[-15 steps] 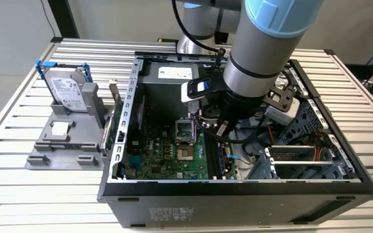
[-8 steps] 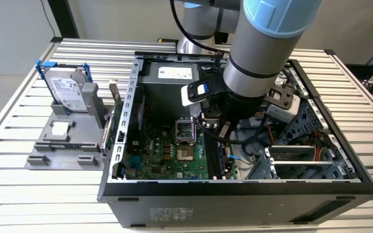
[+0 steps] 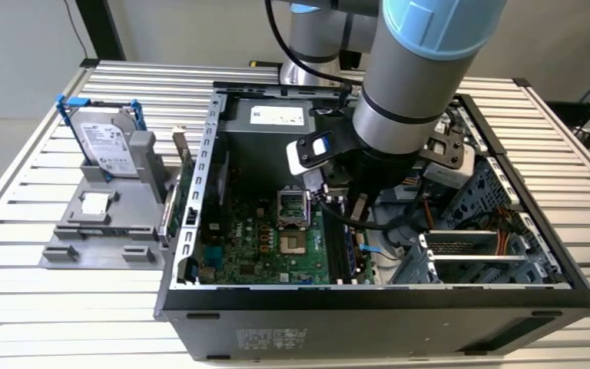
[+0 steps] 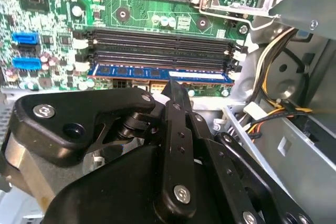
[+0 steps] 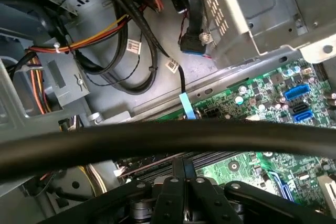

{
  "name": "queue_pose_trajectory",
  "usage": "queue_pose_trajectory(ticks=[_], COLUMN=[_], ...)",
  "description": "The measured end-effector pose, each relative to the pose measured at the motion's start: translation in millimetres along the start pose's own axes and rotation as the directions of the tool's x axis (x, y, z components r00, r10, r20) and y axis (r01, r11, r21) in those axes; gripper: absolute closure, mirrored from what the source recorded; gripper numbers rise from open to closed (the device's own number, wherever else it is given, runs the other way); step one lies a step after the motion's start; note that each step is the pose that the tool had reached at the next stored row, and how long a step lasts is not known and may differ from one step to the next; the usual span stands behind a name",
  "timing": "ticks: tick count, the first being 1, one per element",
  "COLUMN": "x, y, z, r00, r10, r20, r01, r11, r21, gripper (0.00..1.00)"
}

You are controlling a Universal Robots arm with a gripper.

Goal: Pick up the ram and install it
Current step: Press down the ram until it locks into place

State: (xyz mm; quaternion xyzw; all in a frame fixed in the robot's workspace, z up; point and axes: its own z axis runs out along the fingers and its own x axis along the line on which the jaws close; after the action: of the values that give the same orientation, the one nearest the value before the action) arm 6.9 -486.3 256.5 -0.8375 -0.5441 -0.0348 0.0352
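Observation:
The ram point(image 4: 152, 72) is a long blue board with black chips and a white label. It stands in the motherboard slot nearest the case edge, beside the empty black slots point(image 4: 157, 43). My gripper point(image 4: 176, 84) is down inside the open computer case point(image 3: 377, 296), seen in the exterior view point(image 3: 359, 219) over the slots. Its black fingers point(image 4: 176, 129) are shut together, and their tips meet the ram's upper edge near the label. In the first wrist view the fingers point(image 5: 178, 184) are closed side by side, and a thick black cable point(image 5: 168, 140) crosses in front of their tips.
A silver-labelled hard drive point(image 3: 105, 142) in a blue frame stands on a grey fixture point(image 3: 101, 223) at the exterior view's left. Beside the gripper are the CPU socket point(image 3: 291, 207), a metal drive cage point(image 3: 479, 246) and bundled cables point(image 5: 121, 51).

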Motion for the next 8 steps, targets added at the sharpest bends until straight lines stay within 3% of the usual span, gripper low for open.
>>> queue_pose_trajectory(ticks=[4,8], x=[0.0,0.0], y=[-0.1,0.0], z=[0.9,2.4], r00=[0.9989,0.9942], r10=[-0.047,-0.108], r20=[0.0005,0.0008], r01=[0.047,0.108], r11=[0.9989,0.9941], r21=[0.0047,0.0108], gripper=[1.0,1.0])
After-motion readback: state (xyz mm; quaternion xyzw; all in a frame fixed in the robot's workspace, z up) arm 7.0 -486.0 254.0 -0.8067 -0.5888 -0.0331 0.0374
